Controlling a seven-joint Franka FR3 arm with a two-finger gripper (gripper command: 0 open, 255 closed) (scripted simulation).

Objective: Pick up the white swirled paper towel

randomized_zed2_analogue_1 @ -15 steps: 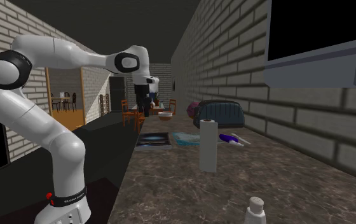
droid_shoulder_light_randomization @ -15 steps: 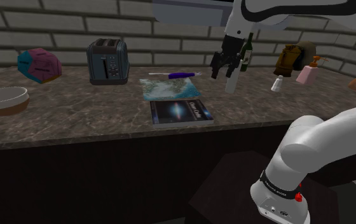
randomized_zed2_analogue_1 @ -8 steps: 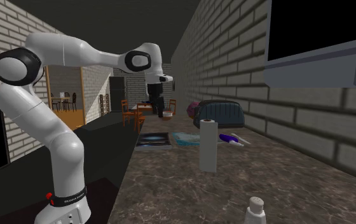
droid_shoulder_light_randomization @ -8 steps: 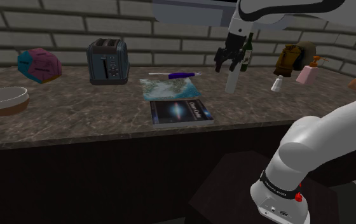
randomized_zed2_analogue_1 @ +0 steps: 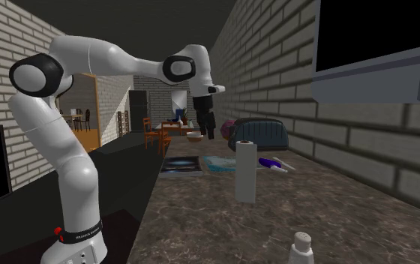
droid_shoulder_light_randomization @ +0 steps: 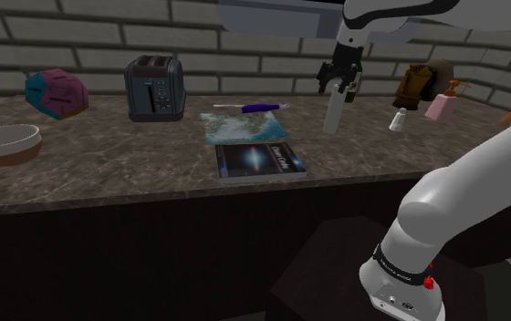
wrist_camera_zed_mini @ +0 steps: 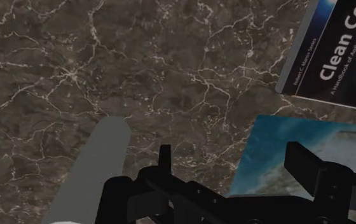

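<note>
The paper towel is a pale grey upright roll on the dark marble counter; it also stands at mid-counter in the second exterior view. My gripper hangs just above the roll's top in the shoulder view. In the second exterior view the gripper is above the counter, to the left of the roll and further back. In the wrist view the gripper is open. The roll lies outside one finger, not between the two, and nothing is held.
A dark book and a blue-green sheet lie left of the roll, with a purple pen behind them. A toaster and a bowl are further left. A dark bottle, shaker and pink dispenser stand to the right.
The gripper has moved up and to the right in the shoulder view, ending over the roll's top. The arm swung toward the brick wall. The roll has not moved.
</note>
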